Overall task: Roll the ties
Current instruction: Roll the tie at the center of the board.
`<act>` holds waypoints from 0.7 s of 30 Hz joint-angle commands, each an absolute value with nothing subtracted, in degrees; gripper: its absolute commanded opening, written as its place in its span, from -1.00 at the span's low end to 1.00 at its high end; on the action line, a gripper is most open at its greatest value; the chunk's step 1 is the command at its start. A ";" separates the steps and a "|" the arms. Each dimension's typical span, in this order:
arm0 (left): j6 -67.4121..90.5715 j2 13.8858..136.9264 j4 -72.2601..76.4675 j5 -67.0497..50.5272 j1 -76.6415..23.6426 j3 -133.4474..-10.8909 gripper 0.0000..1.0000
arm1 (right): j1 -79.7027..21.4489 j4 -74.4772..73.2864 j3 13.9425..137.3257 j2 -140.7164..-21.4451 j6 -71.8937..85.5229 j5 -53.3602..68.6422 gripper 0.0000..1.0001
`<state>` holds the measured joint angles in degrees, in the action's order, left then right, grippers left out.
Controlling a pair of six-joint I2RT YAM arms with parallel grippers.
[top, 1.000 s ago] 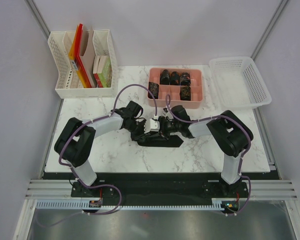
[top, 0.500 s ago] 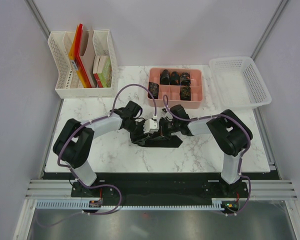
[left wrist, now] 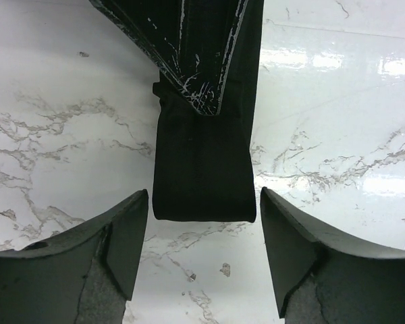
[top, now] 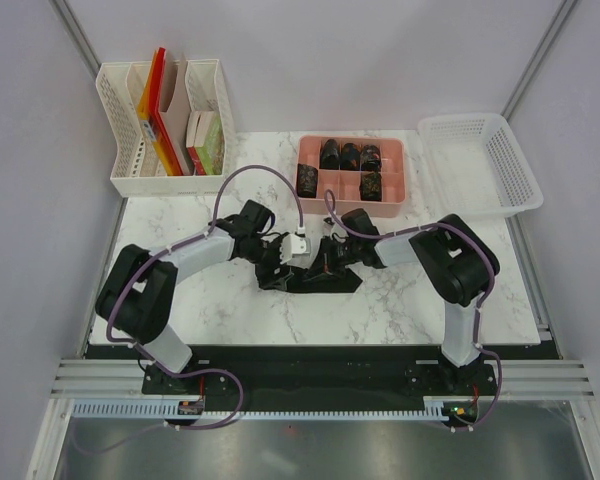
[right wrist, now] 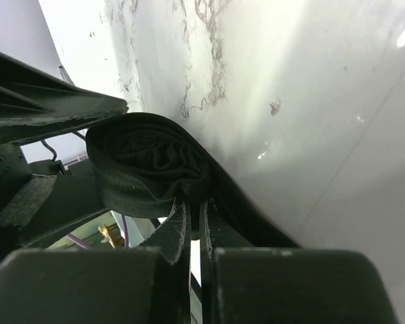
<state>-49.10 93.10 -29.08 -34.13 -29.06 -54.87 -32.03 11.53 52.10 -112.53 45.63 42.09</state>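
1. The tie (top: 325,283) lies on the marble surface (top: 400,300), in the middle, just in front of the pink tray (top: 402,172).
2. From above, its long side runs left to right.
3. In the left wrist view the tie (left wrist: 202,162) is a dark strip with a thick roll at one end. It points straight away from the camera, with its rolled end nearest.
4. The left jaws are spread wide. The rolled end sits in the gap between their two fingers (left wrist: 125,236), very close to both.
5. One part of the tie is wound into a small roll (right wrist: 148,169). Its round open side faces the right wrist camera.
6. The right jaws are squeezed tight together. The roll sits right at their tips. I cannot tell if any cloth is caught between them.
7. More rolled ties (top: 348,155) sit in the tray.
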 commanded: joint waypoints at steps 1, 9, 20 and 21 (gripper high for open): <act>-48.60 92.63 -24.35 -36.21 -29.00 -53.44 0.50 | -32.08 5.01 52.21 -116.63 40.69 34.89 -1.00; -49.39 93.17 -22.06 -37.00 -30.94 -54.31 0.10 | -32.69 4.83 52.65 -116.72 41.31 35.25 -1.00; -44.65 96.24 -23.91 -36.03 -36.38 -60.29 -0.17 | -35.51 7.03 54.14 -117.86 45.35 36.12 -1.00; -44.30 97.20 -23.91 -35.77 -36.73 -60.47 -0.16 | -35.51 7.38 54.14 -117.95 45.70 36.38 -1.00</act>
<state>-47.57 94.72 -27.16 -32.42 -33.93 -56.99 -32.95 10.26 54.39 -114.19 46.02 43.05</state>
